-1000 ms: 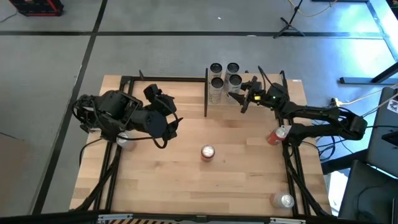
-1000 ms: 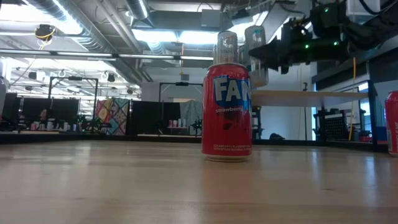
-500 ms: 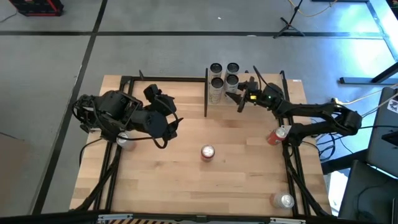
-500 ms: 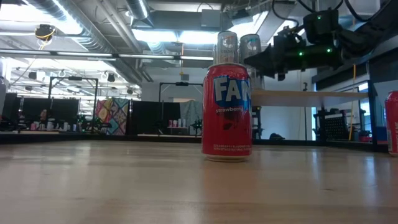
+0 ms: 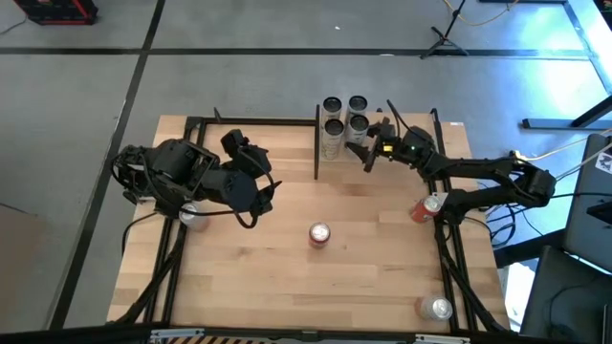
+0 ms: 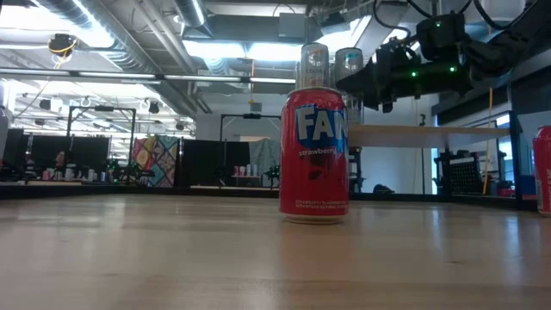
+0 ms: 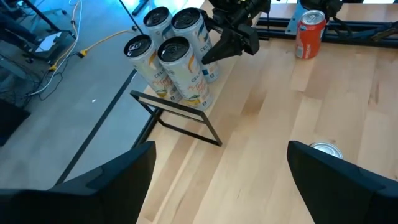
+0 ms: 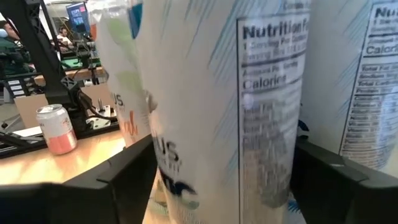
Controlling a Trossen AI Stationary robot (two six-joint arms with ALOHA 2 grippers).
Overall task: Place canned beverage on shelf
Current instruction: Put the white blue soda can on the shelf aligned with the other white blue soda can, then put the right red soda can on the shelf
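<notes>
The right gripper, fingers spread, straddles a tall white can on the shelf, seemingly without gripping it.

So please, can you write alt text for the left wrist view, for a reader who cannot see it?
Four tall white slim cans stand clustered on the light wooden shelf, the right gripper open beside them. A red can stands farther off, and a silver can top shows nearer.

Around my light wooden surface the floor is grey concrete crossed by dark lines. In my low view, bright strip lights and ducts hang from the ceiling, with dark partitions and a patterned panel far behind.
</notes>
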